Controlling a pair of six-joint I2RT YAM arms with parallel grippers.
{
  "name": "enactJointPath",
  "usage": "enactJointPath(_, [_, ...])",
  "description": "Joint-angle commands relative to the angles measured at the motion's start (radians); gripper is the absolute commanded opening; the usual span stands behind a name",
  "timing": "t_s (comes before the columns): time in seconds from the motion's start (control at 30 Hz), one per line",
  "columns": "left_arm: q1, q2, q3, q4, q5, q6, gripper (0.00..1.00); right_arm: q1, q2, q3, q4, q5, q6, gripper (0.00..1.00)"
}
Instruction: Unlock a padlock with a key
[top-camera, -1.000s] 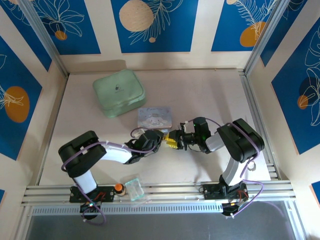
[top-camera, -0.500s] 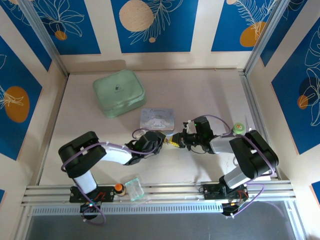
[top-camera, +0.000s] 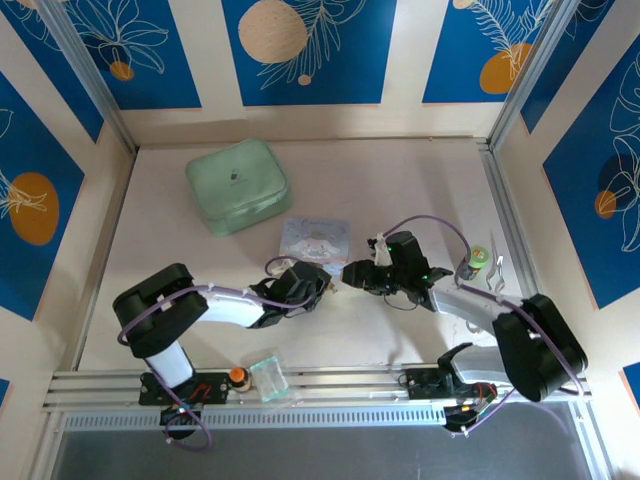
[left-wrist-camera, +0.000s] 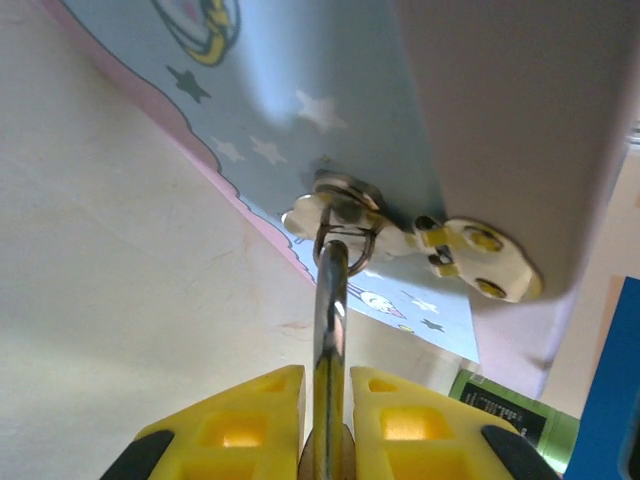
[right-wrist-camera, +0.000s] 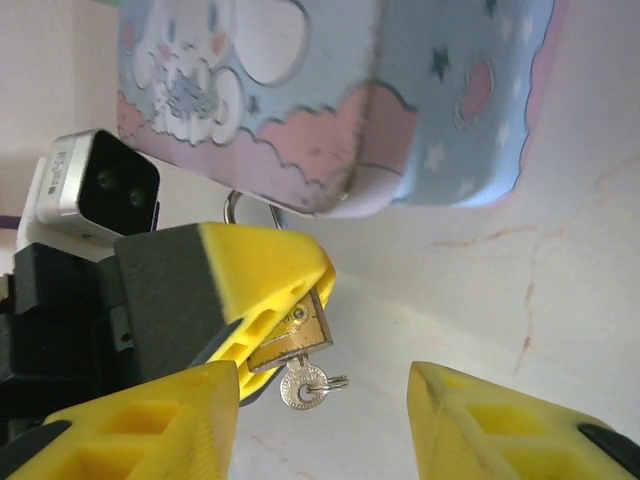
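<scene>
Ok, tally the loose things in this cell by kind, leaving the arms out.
Boxes: 2 (mint-green case, pastel cartoon tin)
Locks: 1 (padlock)
Keys: 1 (key)
Bottles: 1 (green bottle)
Containers: 1 (clear container)
Tools: 1 (metal tool)
Total: at least 7

Mint-green case (top-camera: 238, 185) far left on the desk (top-camera: 400, 190). Pastel cartoon tin (top-camera: 314, 237) lying mid-desk. Small green bottle (top-camera: 477, 259) by the right rail. Orange knob (top-camera: 238, 376) and clear container (top-camera: 268, 377) side by side on the front rail.
</scene>
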Motion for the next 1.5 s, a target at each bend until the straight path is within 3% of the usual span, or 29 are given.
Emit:
enactJointPath(0.0, [0.01, -0.004, 0.007, -0.075, 0.055, 0.04, 0.0, 0.036, -0.044, 0.021, -0.154, 0.178, -0.209, 0.78])
enactJointPath(0.03, [0.013, -0.001, 0.008, -0.078, 0.062, 0.051, 0.0, 0.067, -0.055, 0.035, -0.175, 0.23, -0.251, 0.97])
enactJointPath(0.1, [0.014, -0.001, 0.012, -0.094, 0.068, 0.068, 0.0, 0.135, -0.073, 0.05, -0.205, 0.365, -0.306, 0.98])
enactJointPath(0.2, [0.015, -0.005, 0.01, -0.096, 0.075, 0.078, 0.0, 0.192, -0.105, 0.02, -0.149, 0.417, -0.373, 0.95])
enactJointPath(0.23, [0.015, -0.009, 0.007, -0.092, 0.076, 0.083, 0.0, 0.2, -0.116, -0.004, -0.102, 0.388, -0.395, 0.91])
enactJointPath(0.3, [0.017, -0.017, 0.007, -0.096, 0.08, 0.092, 0.0, 0.209, -0.121, -0.05, 0.005, 0.268, -0.461, 0.67])
enactJointPath(0.33, [0.02, -0.022, 0.009, -0.102, 0.082, 0.098, 0.0, 0.22, -0.117, -0.061, 0.041, 0.239, -0.475, 0.62])
enactJointPath(0.77, [0.02, -0.051, 0.003, -0.094, 0.087, 0.094, 0.0, 0.374, 0.034, -0.014, 0.133, 0.415, -0.555, 0.31])
enactJointPath(0.87, [0.02, -0.059, -0.003, -0.091, 0.084, 0.095, 0.0, 0.376, 0.07, -0.004, 0.162, 0.422, -0.549, 0.25])
enactJointPath(1.0, [0.019, -0.063, -0.009, -0.082, 0.087, 0.098, 0.0, 0.354, 0.104, 0.009, 0.181, 0.374, -0.518, 0.07])
enactJointPath(1.27, [0.018, -0.043, -0.033, -0.035, 0.116, 0.097, 0.0, 0.237, 0.106, -0.04, 0.237, 0.176, -0.406, 0.07])
enactJointPath(1.47, [0.018, -0.066, -0.067, -0.028, 0.103, 0.086, 0.0, 0.139, 0.163, -0.039, 0.202, 0.121, -0.306, 0.16])
